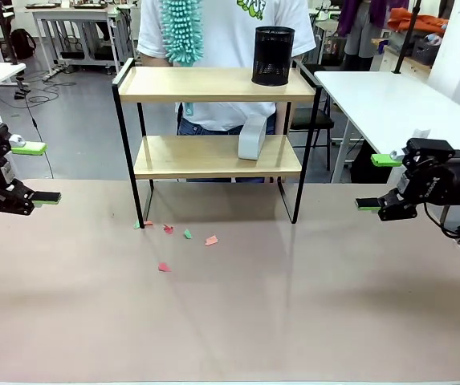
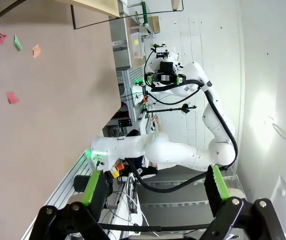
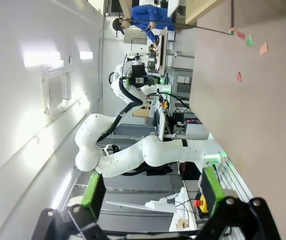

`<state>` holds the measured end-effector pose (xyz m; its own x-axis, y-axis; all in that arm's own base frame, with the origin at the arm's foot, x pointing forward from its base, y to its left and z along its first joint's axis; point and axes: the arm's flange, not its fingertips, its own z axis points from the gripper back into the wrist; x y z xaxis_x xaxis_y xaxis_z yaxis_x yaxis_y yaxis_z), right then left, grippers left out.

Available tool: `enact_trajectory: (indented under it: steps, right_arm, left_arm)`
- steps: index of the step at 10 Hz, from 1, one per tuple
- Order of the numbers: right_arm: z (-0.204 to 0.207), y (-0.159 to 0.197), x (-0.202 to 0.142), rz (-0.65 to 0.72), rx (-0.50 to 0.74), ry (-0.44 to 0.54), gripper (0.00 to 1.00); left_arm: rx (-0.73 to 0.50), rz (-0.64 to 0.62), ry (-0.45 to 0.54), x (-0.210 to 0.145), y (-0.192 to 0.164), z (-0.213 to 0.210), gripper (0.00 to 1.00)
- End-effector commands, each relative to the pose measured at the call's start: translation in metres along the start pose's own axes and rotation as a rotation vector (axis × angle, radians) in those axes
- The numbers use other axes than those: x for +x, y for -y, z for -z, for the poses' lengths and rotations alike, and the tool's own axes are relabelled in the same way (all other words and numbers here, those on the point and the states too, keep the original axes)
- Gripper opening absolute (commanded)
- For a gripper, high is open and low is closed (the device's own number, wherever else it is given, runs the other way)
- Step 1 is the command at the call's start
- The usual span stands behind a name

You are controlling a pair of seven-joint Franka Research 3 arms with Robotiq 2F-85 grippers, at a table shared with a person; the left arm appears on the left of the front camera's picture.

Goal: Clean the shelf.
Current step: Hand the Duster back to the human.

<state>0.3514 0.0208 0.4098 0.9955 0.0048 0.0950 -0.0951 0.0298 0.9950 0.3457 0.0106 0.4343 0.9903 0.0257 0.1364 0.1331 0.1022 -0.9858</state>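
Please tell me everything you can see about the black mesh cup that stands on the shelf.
The black mesh cup is a round container that looks like perforated metal, dark all over, with an open top and straight walls. It stands upright on the top board of the shelf, toward the robot's right end of it. Only that board touches it. Behind it stands a person in a white shirt. What is inside it cannot be seen.

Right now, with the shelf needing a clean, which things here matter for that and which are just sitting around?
Part of the job:
- the shelf, two wooden boards in a black frame
- teal fluffy duster the person holds behind it
- black mesh pen cup on the top board
- white object on the lower board

Just lying about:
- paper scraps, pink and green, on the table
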Motion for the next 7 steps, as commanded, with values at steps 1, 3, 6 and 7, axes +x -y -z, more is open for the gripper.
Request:
enact_trajectory:
  steps: [1, 3, 6, 7]
  right_arm:
    - [-0.0003, -0.0028, -0.0017, -0.017, 0.01, -0.006, 1.0]
    - [-0.0003, -0.0028, -0.0017, -0.017, 0.01, -0.006, 1.0]
    - [-0.0003, -0.0028, -0.0017, -0.017, 0.01, -0.006, 1.0]
    - [-0.0003, -0.0028, -0.0017, -0.017, 0.01, -0.006, 1.0]
  left_arm:
    - [-0.014, 0.004, -0.005, -0.0029, 0.0036, -0.0006, 1.0]
    - [-0.014, 0.004, -0.005, -0.0029, 0.0036, -0.0006, 1.0]
    - [-0.014, 0.004, -0.005, -0.0029, 0.0036, -0.0006, 1.0]
    - [-0.014, 0.004, -0.005, -0.0029, 0.0036, -0.0006, 1.0]
